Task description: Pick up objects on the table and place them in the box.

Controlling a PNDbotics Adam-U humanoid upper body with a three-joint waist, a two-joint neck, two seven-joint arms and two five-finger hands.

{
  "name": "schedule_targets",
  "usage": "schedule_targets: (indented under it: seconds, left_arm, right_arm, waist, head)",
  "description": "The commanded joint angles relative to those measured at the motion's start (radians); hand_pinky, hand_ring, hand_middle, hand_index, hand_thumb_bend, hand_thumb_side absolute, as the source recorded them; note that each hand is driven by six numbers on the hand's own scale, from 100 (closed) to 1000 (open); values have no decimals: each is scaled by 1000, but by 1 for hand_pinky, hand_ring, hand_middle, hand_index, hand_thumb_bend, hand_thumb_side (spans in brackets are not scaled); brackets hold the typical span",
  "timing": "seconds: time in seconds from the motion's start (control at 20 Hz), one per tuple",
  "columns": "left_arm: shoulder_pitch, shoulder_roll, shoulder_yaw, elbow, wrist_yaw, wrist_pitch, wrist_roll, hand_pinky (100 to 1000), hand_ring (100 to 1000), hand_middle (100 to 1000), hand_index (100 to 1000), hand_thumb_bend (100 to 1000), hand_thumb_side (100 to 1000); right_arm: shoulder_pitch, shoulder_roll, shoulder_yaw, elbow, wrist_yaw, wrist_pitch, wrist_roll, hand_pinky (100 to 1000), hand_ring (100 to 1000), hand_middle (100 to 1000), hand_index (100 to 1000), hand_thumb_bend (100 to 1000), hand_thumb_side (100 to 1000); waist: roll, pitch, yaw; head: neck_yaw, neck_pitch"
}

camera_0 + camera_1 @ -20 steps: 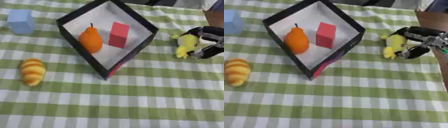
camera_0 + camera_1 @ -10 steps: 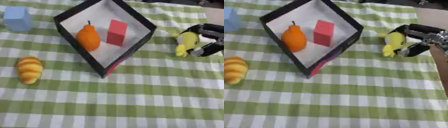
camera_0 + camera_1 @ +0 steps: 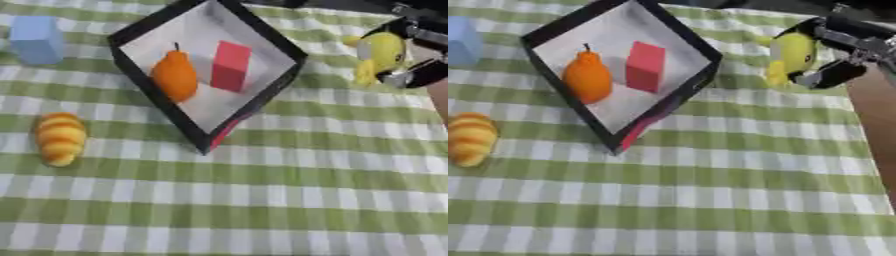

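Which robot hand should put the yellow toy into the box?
The right hand. Its fingers already curl round the yellow toy, just right of the box. No left hand shows in either view.

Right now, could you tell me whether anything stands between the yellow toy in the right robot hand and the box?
Nothing visible does. The right robot hand holds the yellow toy right of the box; only bare checked cloth lies between.

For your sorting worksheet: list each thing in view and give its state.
Box: open, upright on table.
Pear: in box.
Red block: in box.
Yellow toy: held by right hand.
Blue block: on table.
Croissant: on table.
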Motion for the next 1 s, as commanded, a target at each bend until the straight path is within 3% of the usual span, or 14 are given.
schedule_targets:
  seconds: [0.05,0.1,0.35,0.4,0.45,1.0]
  left_arm:
    - [-1,28,6,-9,-8,-1,-4,770,751,841,759,358,562]
    - [-1,28,6,-9,-8,-1,-5,770,751,842,759,360,562]
    - [-2,29,3,-8,-9,-2,-9,770,752,842,760,355,561]
    - [-2,29,3,-8,-9,-2,-11,769,750,842,761,354,561]
    - [-1,29,2,-8,-9,-1,-13,766,749,842,761,353,561]
    - [-23,19,-18,-11,-7,0,-46,745,736,840,765,355,551]
  right_arm:
    - [-6,-56,-20,-23,4,8,-12,667,695,664,814,100,172]
    - [-6,-57,-21,-26,-1,10,-14,667,690,661,813,100,196]
    - [-35,-72,-20,-51,-64,10,-24,655,656,640,801,100,144]
    - [-46,-76,-17,-57,-79,12,-29,652,644,632,794,100,270]
    - [-61,-80,-13,-65,-91,12,-36,650,636,625,790,100,138]
    - [-244,-45,74,-108,-136,40,-81,636,570,594,764,100,105]
  waist:
    - [9,-41,-4]
    - [9,-42,-4]
    - [10,-51,-1]
    - [10,-53,1]
    - [11,-56,3]
    - [13,-100,55]
  head:
    - [-1,3]
    - [-1,4]
    - [-6,10]
    - [-8,12]
    - [-11,13]
    - [-76,42]
